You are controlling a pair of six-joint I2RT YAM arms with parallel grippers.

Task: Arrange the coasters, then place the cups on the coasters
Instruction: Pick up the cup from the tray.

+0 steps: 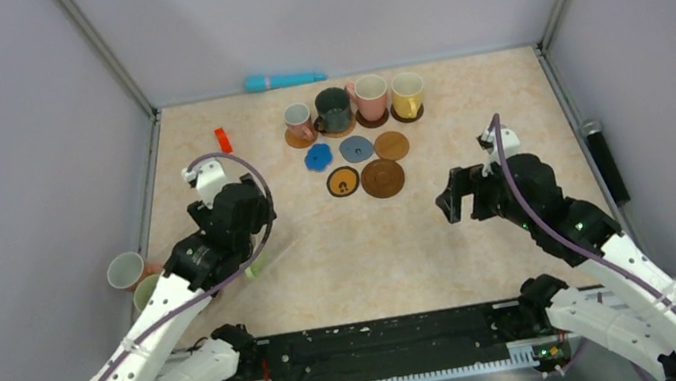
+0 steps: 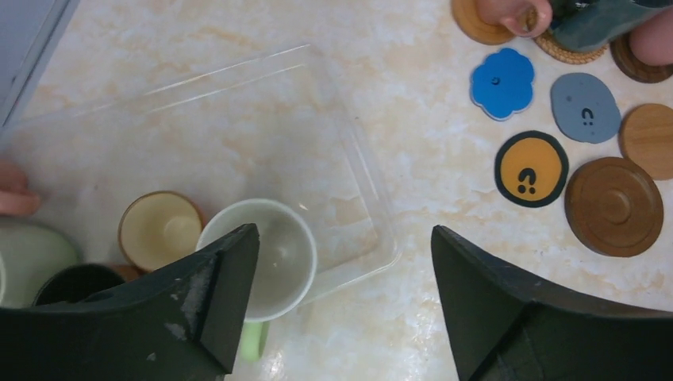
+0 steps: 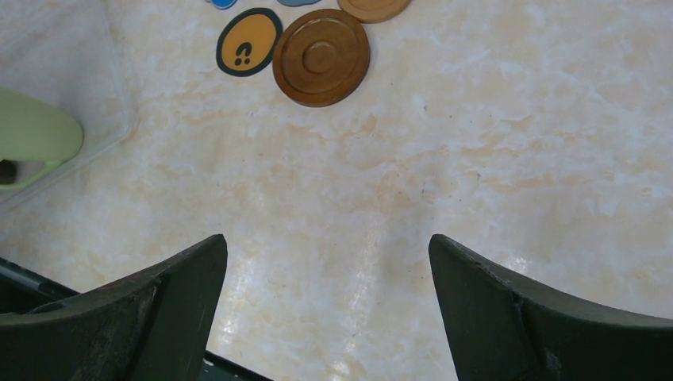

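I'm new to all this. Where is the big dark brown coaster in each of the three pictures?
Top view: the big dark brown coaster lies near the picture's centre, slightly right.
Left wrist view: coaster at the right edge, about mid-height.
Right wrist view: coaster near the top, left of centre.
Shared landmark: the black-rimmed orange coaster, just to its left in all three.
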